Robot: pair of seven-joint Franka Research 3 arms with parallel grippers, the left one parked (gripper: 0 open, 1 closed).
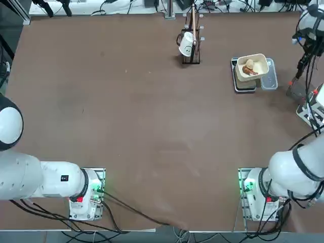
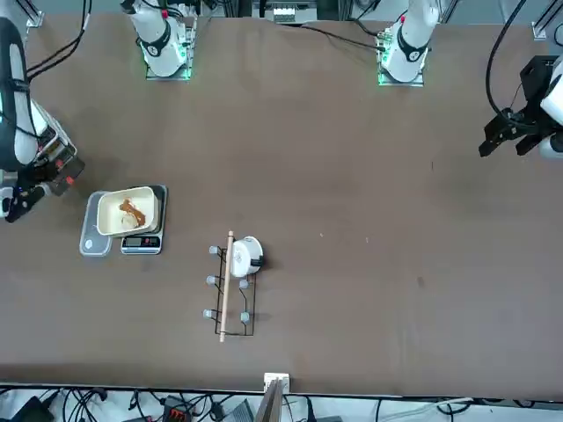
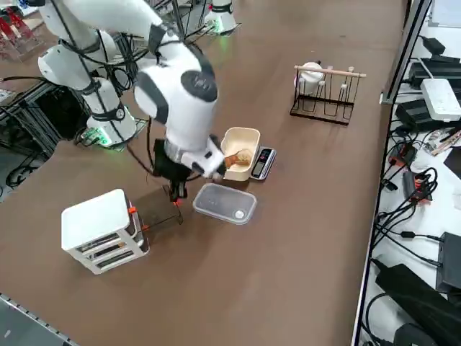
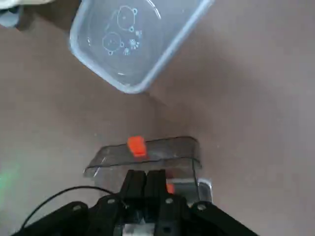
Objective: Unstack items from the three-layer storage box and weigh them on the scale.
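The right gripper (image 4: pixel 145 173) is closed, its fingers hiding part of a clear drawer (image 4: pixel 115 157) beside the storage box (image 3: pixel 94 220); I cannot tell whether they touch it. The brown piece (image 1: pixel 248 71) and whitish piece (image 1: pixel 250 64) lie in the cream tray (image 1: pixel 259 59), partly covering the scale (image 1: pixel 245 90)

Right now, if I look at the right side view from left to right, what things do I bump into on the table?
White storage box, then clear plastic container, then scale, then rack with the white cup.

The working arm has white rounded shells, dark joint bands and black cables.
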